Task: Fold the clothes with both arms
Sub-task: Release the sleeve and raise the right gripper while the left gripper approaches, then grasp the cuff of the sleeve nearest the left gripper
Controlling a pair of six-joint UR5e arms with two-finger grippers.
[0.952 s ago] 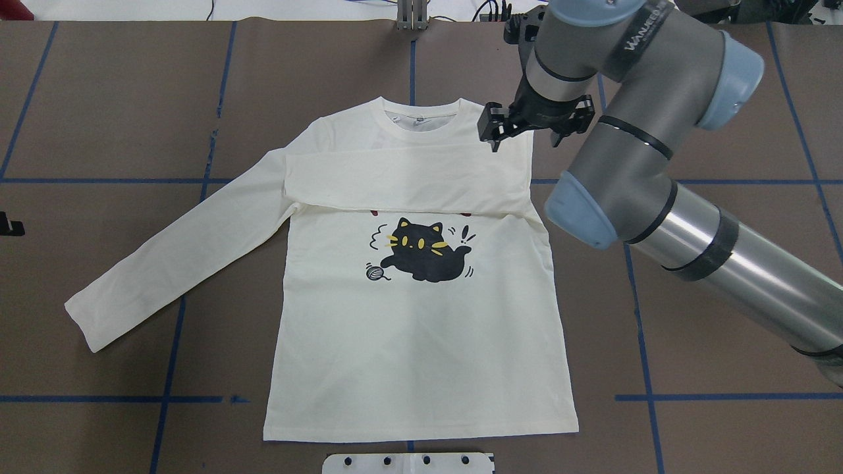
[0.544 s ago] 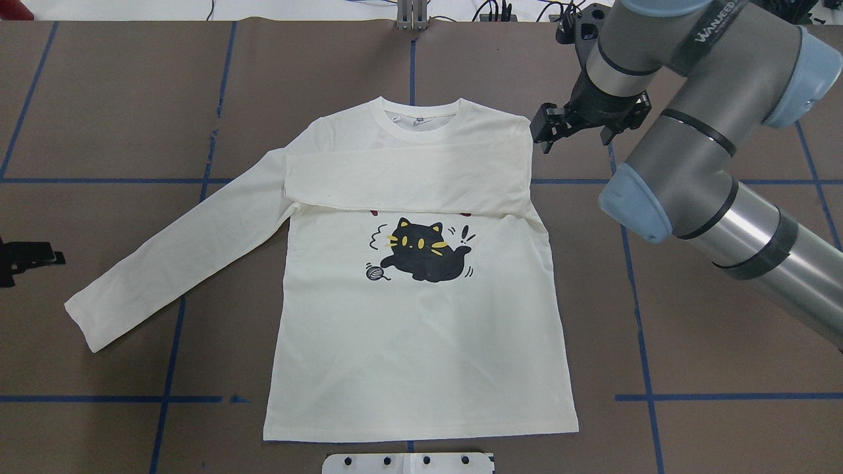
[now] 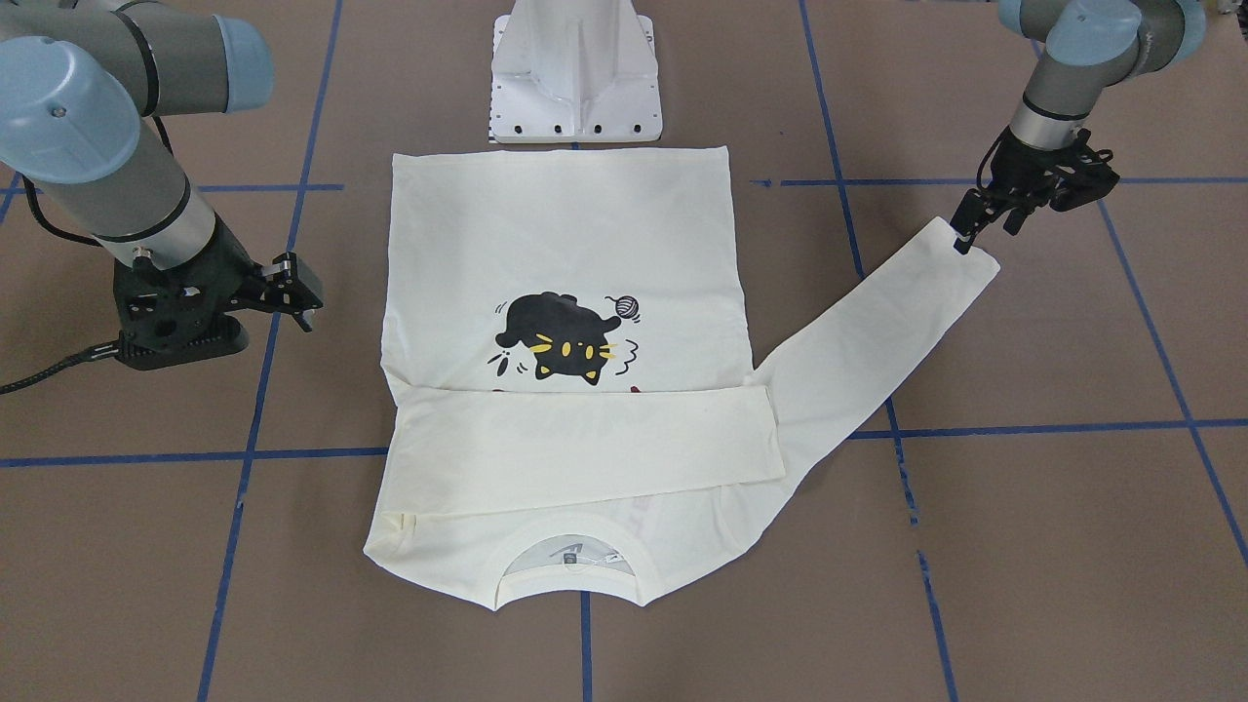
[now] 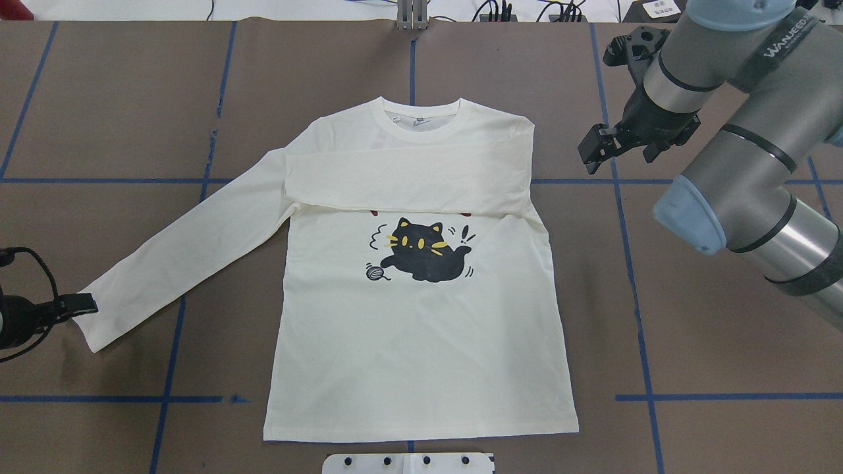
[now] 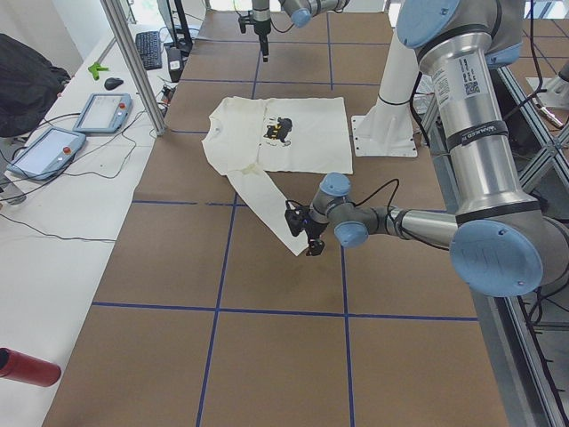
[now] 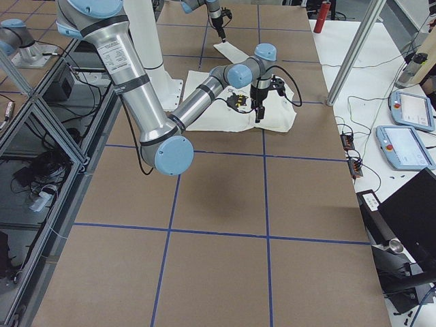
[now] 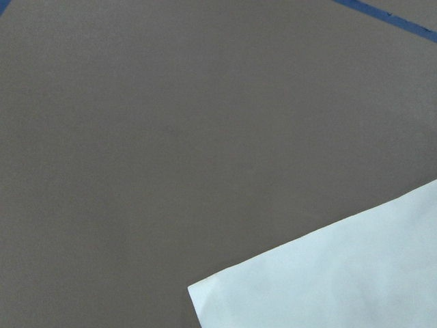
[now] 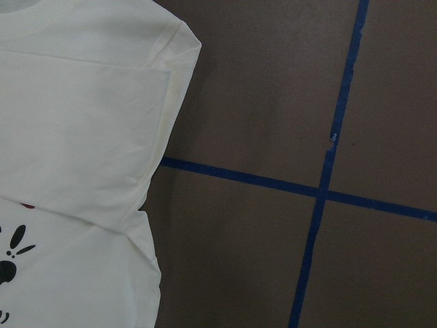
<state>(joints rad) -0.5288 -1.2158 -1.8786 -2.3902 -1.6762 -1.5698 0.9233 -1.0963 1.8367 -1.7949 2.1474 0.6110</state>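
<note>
At the left edge of the worktop (image 4: 99,99), note the left gripper (image 3: 985,234) with jaws apart, one finger (image 4: 78,304) at the cuff of the outstretched sleeve (image 4: 184,257). At mid-worktop, observe the T-shirt (image 4: 421,355) lying flat, cat print (image 4: 421,253) up, collar (image 4: 421,118) toward the far edge, hem toward the near edge, other sleeve (image 4: 408,181) folded across the chest. Toward the far right corner, note the right gripper (image 4: 619,153) with jaws apart and empty, near the shirt's shoulder but clear of it, over bare worktop.

Cream T-shirt (image 4: 421,355), black-and-yellow cat print (image 4: 421,260), perhaps dark-red lettering (image 4: 373,212)
</note>
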